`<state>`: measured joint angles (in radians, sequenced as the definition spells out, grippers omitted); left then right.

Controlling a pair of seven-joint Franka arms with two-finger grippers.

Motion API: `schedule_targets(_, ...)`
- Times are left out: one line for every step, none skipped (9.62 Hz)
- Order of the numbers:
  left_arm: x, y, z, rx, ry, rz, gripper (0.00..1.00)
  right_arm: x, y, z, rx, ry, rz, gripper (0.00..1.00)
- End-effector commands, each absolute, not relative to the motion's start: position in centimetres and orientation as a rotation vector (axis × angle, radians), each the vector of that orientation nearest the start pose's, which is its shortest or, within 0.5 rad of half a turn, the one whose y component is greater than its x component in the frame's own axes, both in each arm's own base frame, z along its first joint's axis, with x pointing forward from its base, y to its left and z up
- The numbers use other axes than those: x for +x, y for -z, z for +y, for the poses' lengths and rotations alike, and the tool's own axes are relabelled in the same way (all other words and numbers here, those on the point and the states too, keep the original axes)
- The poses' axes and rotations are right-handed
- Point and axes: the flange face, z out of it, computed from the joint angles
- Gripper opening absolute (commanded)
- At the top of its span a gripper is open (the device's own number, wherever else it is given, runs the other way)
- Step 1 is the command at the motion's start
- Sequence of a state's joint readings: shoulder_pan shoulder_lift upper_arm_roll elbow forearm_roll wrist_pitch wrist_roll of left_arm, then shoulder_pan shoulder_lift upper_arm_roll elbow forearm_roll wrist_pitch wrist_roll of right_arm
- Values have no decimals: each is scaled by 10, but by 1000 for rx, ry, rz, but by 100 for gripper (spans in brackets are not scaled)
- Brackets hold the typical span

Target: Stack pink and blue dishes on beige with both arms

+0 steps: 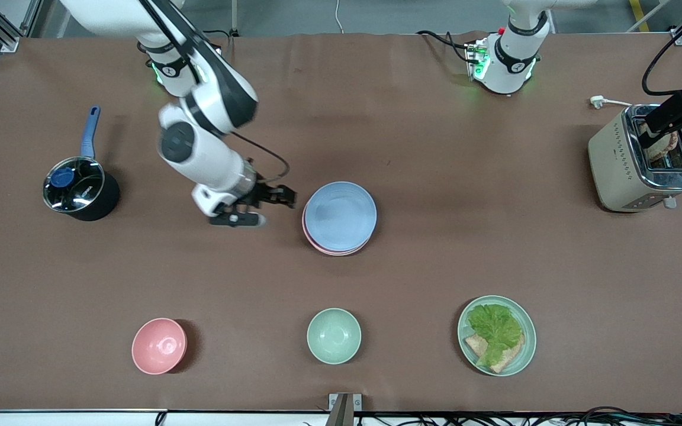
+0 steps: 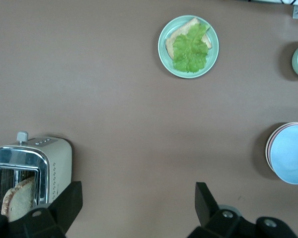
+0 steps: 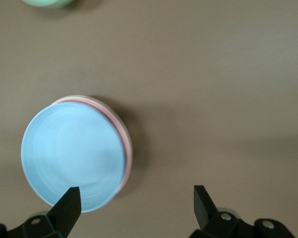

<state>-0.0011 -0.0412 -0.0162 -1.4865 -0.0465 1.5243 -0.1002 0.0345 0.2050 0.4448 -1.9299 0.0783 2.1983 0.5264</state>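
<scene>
Stacked near the middle of the brown table: a light blue shallow round matte plate on top, lying flat with its hollow facing up, and a pale pink shallow round matte plate under it, showing only as a thin rim along the edge nearer the front camera. Round, so no long axis to tell. In the right wrist view, a cream-beige rim just visible under the pink one — a cream-beige shallow round plate at the bottom of the pile.

Right gripper beside the stack, toward the right arm's end of the table, well above the tabletop, fingers spread apart and holding nothing, one tip over the blue plate's edge in its own wrist view. Right arm reaching down from its base at the table's top edge.

Left gripper over the cream-and-chrome two-slot toaster at the left arm's end of the table, fingers wide apart and empty; a slice of toast standing in a slot.

Along the edge nearest the front camera: a small deep pink bowl, a small mint-green bowl, and a green plate with lettuce and bread. At the right arm's end, a black saucepan with a glass lid and blue handle — handle pointing away from the front camera.
</scene>
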Motion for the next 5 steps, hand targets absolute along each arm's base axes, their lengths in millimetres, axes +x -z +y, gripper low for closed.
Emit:
schedule_targets(539, -666, -17, -3187, 38, -99, 100, 546, -487, 184, -3110, 116, 293, 100)
schedule_targets(539, -664, -19, -3173, 34, -88, 100, 555, -527, 142, -3120, 133, 355, 100)
schedule_targets(539, -663, -21, -3172, 31, -84, 100, 560, -559, 100, -3143, 106, 291, 100)
schedule_targets(540, -663, -22, -3172, 34, -81, 100, 562, -586, 64, -3156, 87, 240, 100)
schedule_targets(539, -664, -23, -3172, 34, -79, 100, 563, -617, 32, -3159, 103, 198, 100)
